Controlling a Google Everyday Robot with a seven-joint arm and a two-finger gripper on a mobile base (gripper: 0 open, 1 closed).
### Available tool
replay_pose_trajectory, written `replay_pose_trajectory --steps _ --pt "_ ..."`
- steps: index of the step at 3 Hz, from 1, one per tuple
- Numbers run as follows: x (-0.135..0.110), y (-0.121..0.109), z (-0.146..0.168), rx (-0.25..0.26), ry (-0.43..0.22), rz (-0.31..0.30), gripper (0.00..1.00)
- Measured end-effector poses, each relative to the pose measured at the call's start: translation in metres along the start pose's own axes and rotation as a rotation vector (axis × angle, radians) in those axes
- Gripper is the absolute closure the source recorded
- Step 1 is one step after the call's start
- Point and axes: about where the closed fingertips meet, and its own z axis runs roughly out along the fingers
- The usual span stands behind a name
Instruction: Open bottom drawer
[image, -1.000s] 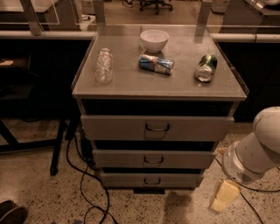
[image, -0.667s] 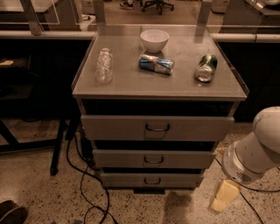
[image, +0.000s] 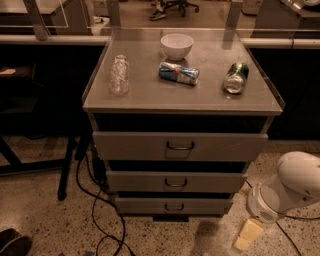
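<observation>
Below and beyond the front right corner of the tabletop (image: 200, 97), low over the speckled floor (image: 150, 237), the pale gripper (image: 248, 234) hangs from a white arm (image: 292, 190); how wide it stands cannot be told. To its left and a little higher, apart from it across bare floor, sits the bottom drawer (image: 145, 205), its front set back under the two wider drawers below the front edge. Dark cables (image: 100, 220) trail on the floor beneath the front left corner.
</observation>
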Motion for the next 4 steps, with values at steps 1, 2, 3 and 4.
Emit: replay_pose_trajectory --steps 1,2,3,4 --pt "0.015 -0.023 0.038 -0.028 -0.047 0.013 0.0" --pt "0.016 -0.019 0.045 -0.044 -0.046 0.015 0.0" --pt "0.017 -0.018 0.045 -0.05 -0.058 0.021 0.0" --pt "0.031 -0.009 0.087 -0.107 -0.105 0.03 0.0"
